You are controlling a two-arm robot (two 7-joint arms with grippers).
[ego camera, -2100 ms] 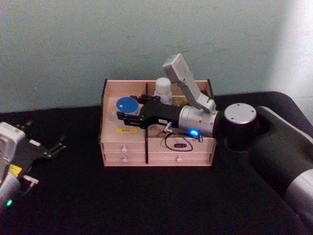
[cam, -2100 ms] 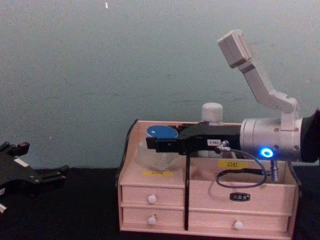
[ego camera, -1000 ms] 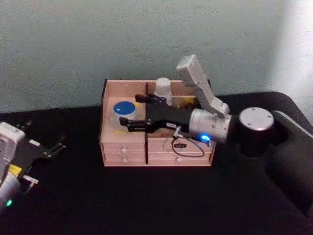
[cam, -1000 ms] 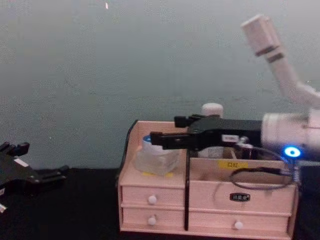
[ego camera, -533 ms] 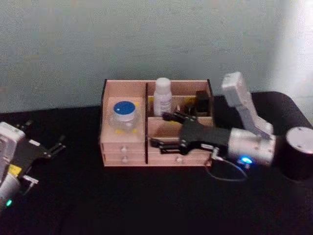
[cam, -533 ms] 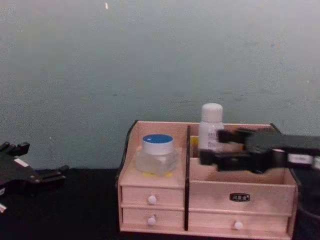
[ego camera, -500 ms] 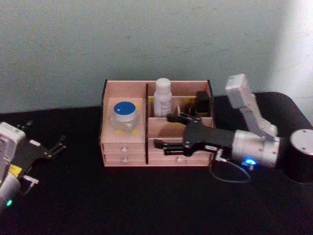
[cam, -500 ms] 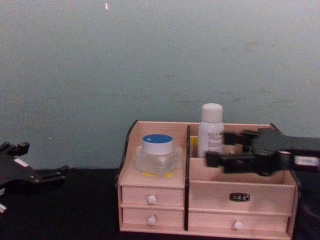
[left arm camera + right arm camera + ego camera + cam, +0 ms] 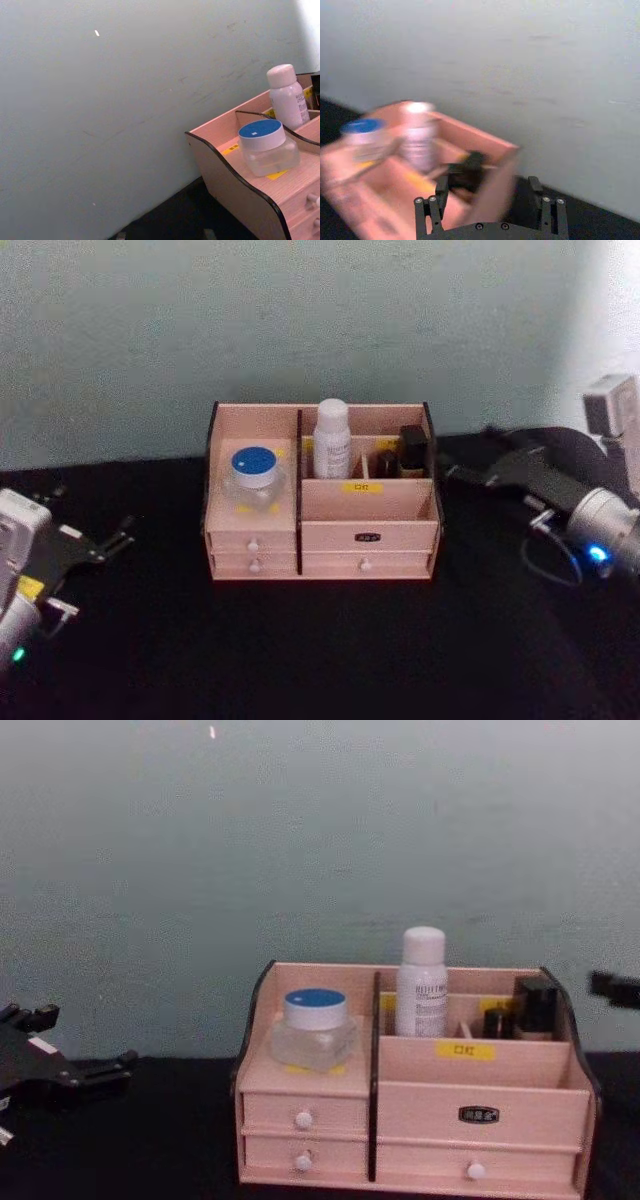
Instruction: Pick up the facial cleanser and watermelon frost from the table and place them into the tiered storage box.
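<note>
Fingers on my right gripper (image 9: 470, 471) stand parted and hold nothing, just right of the light wooden tiered storage box with dark edges (image 9: 320, 530). On its left shelf I see a clear jar with a blue lid (image 9: 255, 472) sitting on a yellow label. A white bottle with a white cap (image 9: 332, 438) stands upright in the rear right compartment, beside small dark containers (image 9: 536, 1007). My left gripper (image 9: 105, 543) hovers above the black desk (image 9: 320, 650), well left, fingers spread and empty.
</note>
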